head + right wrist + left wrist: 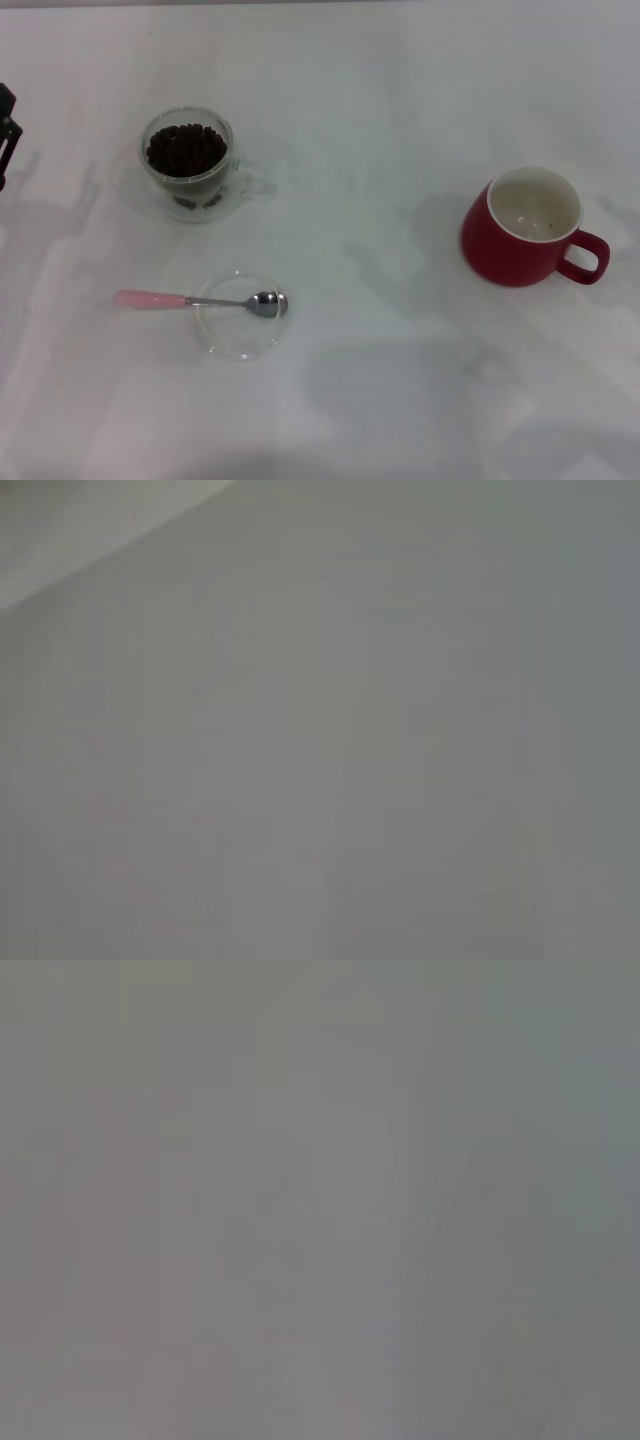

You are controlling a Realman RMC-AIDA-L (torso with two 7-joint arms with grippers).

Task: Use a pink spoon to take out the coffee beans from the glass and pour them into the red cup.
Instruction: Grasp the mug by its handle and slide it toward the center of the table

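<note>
Jaws: only a dark part of the left gripper [7, 130] shows, at the far left edge of the head view; its jaws are apart. Right gripper is out of sight, and both wrist views show nothing but blank surface.
Spoon: the pink spoon [200, 300] lies near-left on the table [400, 400], its bowl resting on a clear saucer [240, 335], handle sticking out leftward off the saucer rim.
Long axis: runs left to right, handle end left, so a grasp would likely close across the handle.
Nearer arm: left, by my judgement; the spoon lies nearward and to the right of it.
Glass: the glass [190, 165], full of coffee beans [185, 148], stands just beyond the spoon.
Red cup: the red cup [530, 228] sits well apart, far right, handle pointing right.
Writing: none readable.
</note>
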